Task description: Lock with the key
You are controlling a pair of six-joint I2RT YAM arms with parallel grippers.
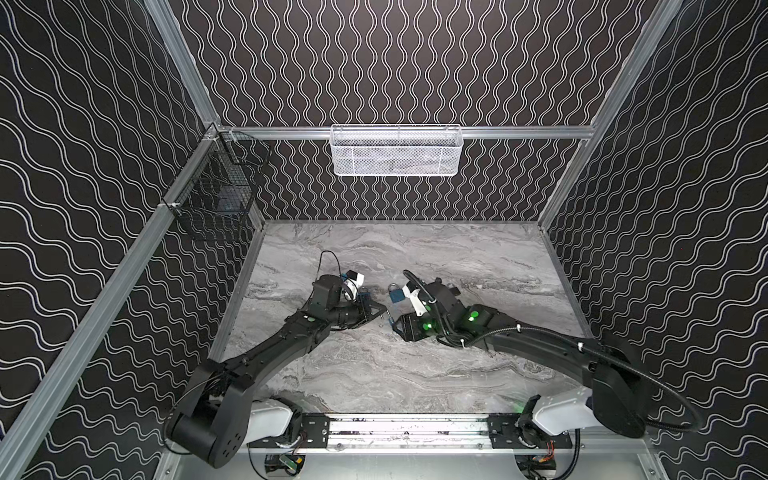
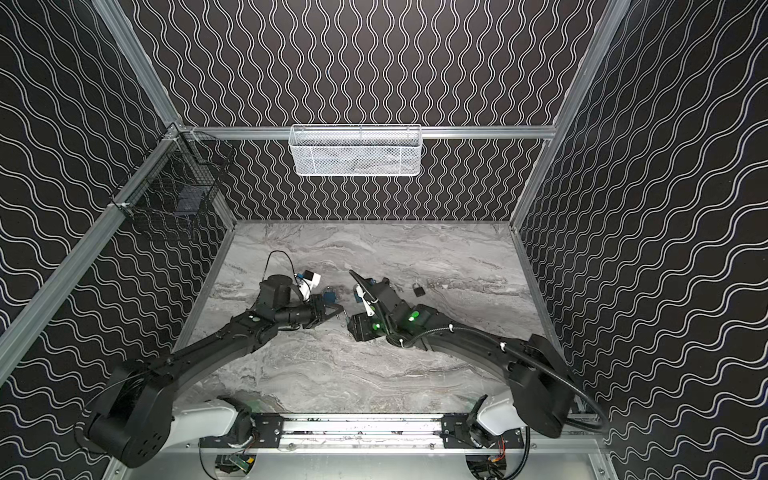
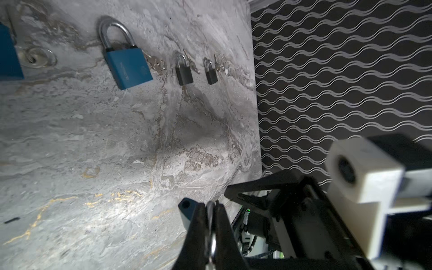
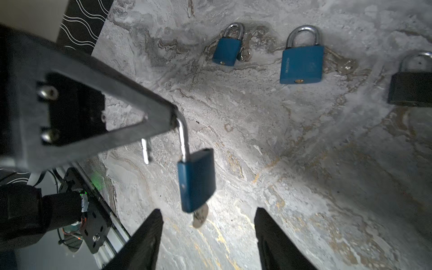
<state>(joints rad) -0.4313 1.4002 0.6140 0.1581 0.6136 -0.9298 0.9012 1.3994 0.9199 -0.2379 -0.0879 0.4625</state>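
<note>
My left gripper (image 3: 210,207) is shut on the silver shackle (image 4: 184,138) of a small blue padlock (image 4: 196,180), which hangs from it above the marble table. The shackle is swung open and its free end (image 4: 145,152) is out of the body. A silver key (image 4: 200,216) sticks out of the keyhole at the lock's lower end. My right gripper (image 4: 208,214) is open, one finger on each side of the key and touching neither it nor the lock. In both top views the two grippers meet near the table's middle (image 1: 386,318).
More padlocks lie on the marble table (image 1: 374,374) behind the grippers: a large blue one (image 4: 301,64), a small blue one (image 4: 227,51), and two black ones (image 3: 184,72) (image 3: 211,73), with keys beside them. A white basket (image 1: 395,151) and a black one (image 1: 216,195) hang on the walls.
</note>
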